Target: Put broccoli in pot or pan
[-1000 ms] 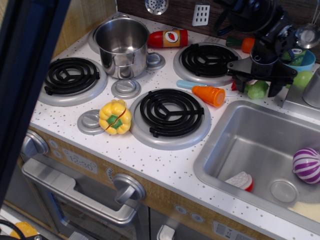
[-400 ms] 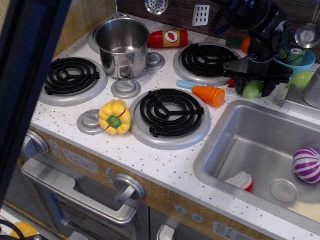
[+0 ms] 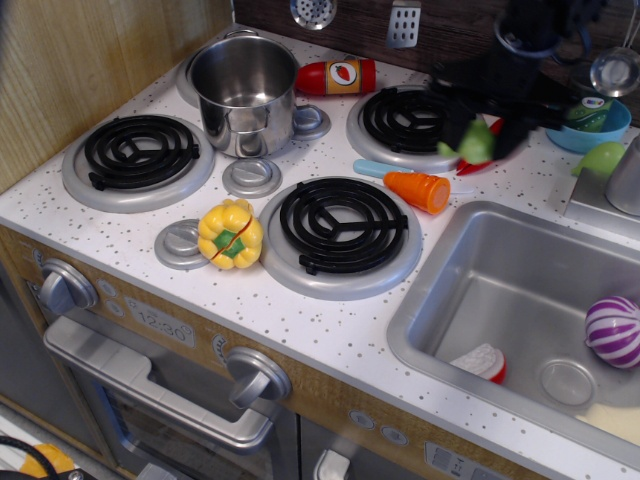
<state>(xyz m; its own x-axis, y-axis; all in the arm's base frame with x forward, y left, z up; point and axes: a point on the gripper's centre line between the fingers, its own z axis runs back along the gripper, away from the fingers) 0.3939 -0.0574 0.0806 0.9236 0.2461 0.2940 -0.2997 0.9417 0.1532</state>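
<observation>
My gripper [image 3: 478, 135] is shut on the pale-green broccoli [image 3: 476, 143] and holds it in the air above the right edge of the back right burner [image 3: 412, 120]. The arm is motion-blurred and reaches in from the top right. The shiny steel pot [image 3: 245, 95] stands upright and empty on the back left burner, well to the left of the gripper.
A ketchup bottle [image 3: 337, 76] lies right of the pot. An orange carrot piece [image 3: 420, 190] and a blue utensil lie right of the front burner [image 3: 338, 232]. A yellow pepper [image 3: 231, 234] is at the front. A blue bowl [image 3: 596, 122], a green fruit [image 3: 601, 158] and the sink [image 3: 520, 300] are at right.
The gripper closed on the broccoli beside the sink, lifted it off the counter and moved it up and to the left. The dark object blocking the left side has gone.
</observation>
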